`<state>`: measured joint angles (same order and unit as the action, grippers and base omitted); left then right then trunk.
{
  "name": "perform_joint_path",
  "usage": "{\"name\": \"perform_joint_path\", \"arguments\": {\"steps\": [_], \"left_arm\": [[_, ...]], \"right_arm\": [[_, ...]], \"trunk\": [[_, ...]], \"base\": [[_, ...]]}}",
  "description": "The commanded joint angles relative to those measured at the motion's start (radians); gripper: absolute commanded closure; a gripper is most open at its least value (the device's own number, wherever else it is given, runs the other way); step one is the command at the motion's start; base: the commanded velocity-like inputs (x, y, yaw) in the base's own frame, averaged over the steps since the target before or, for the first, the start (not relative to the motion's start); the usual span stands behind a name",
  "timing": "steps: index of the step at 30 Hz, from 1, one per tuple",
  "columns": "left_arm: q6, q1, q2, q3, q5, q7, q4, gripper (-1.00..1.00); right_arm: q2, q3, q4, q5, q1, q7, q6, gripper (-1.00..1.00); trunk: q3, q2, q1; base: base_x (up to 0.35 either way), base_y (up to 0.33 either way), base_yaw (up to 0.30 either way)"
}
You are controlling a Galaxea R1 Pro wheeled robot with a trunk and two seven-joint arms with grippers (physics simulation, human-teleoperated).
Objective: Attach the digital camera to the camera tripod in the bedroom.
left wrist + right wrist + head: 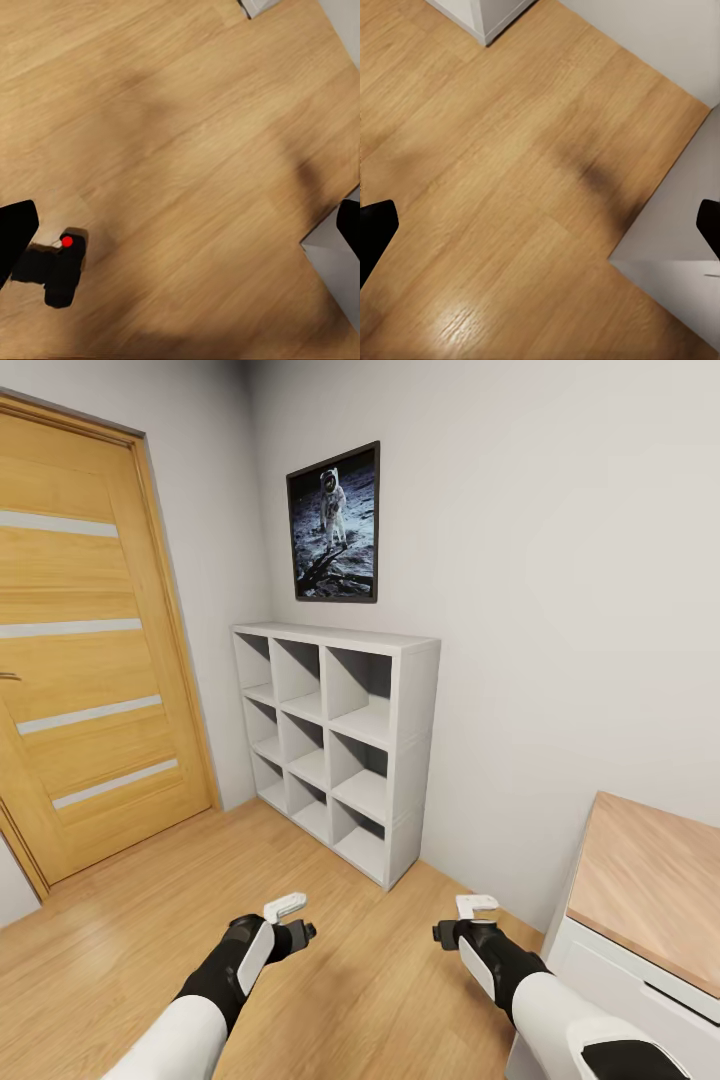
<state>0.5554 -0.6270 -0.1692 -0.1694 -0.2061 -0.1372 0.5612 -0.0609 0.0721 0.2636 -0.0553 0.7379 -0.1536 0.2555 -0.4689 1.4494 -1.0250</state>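
The digital camera [54, 271], small, black and boxy with a red button on top, lies on the light wood floor in the left wrist view, close to one dark finger [15, 234] of my left gripper and apart from it. My left gripper [294, 919] hangs low over the floor, open and empty. My right gripper [461, 919] is level with it, also open, its fingers [373, 232] spread wide over bare planks. The camera tripod is out of view.
A white cube shelf [335, 745] stands against the far wall under an astronaut poster [335, 525]. A wooden door [90, 660] is at the left. A white cabinet with a wood top [650, 880] sits close by my right arm. Plank floor [150, 920] lies between them.
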Motion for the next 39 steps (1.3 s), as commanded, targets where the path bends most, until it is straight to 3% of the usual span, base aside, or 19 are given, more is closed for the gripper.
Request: {"name": "perform_joint_path", "arguments": {"steps": [1,8,39], "left_arm": [[0.005,0.0,-0.002,-0.004,-0.011,-0.013,0.002,-1.0],[0.005,0.0,-0.005,-0.004,-0.012,-0.033,0.001,-1.0],[0.006,0.0,0.008,0.0,-0.008,-0.038,0.001,-1.0]], "right_arm": [[0.0,0.008,0.002,-0.006,0.0,-0.006,0.007,-1.0],[-0.003,0.009,0.001,-0.002,0.0,-0.006,0.007,-1.0],[-0.009,0.011,-0.014,-0.002,0.0,-0.005,0.007,-1.0]], "trunk": [[-0.001,0.001,0.0],[-0.001,0.001,0.0],[-0.098,0.218,-0.119]], "base": [[0.0,0.0,0.0],[0.0,0.0,0.0],[0.0,0.0,0.0]]}}
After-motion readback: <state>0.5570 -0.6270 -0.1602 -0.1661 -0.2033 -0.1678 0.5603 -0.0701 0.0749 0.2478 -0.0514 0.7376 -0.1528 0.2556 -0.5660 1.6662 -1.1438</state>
